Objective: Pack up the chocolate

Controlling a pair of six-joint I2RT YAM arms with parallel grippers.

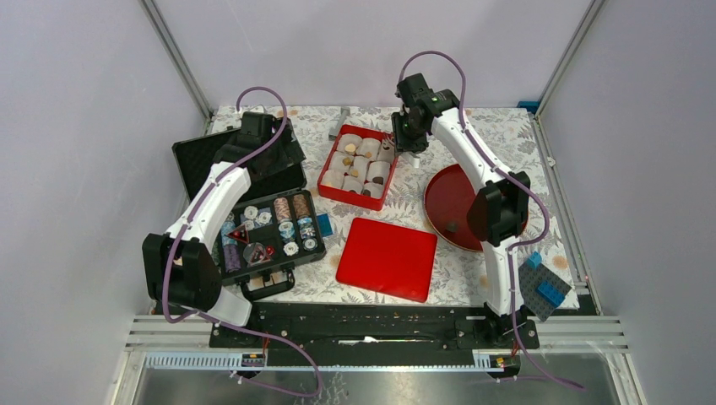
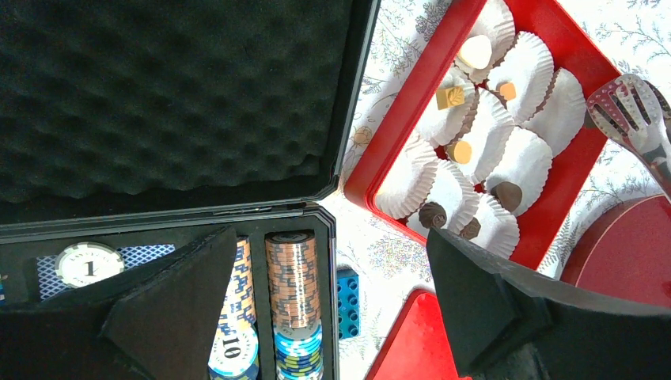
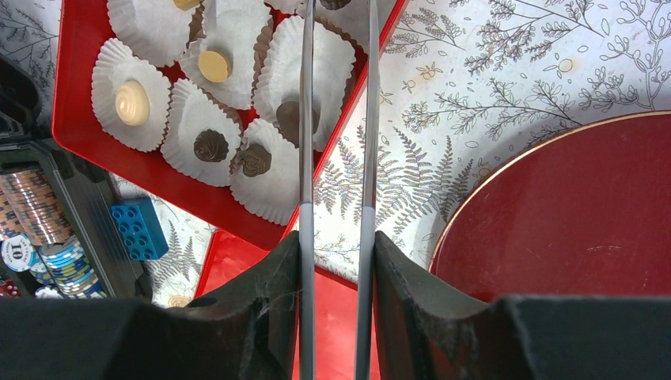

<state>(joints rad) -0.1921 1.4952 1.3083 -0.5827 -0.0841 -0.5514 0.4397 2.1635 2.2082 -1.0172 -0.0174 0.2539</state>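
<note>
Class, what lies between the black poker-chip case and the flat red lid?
A small blue building brick sits between the poker-chip case and the flat red lid, seen clearest in the top view.

Case [image 1: 187, 159]: black, open, left, chips [image 1: 283, 208] in rows.
Brick [image 1: 324, 224]: blue, just right of case.
Lid [image 1: 387, 258]: red, near middle.
Plate [image 1: 447, 198]: dark red, right.

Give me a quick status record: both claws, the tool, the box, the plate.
left claw: open, empty, above the black case
right claw: shut on the tongs
tongs: tips at the red box's edge nearest the plate
red box: white paper cups, several holding a chocolate
plate: one dark chocolate on it
red lid: flat on the table, off the box
</note>
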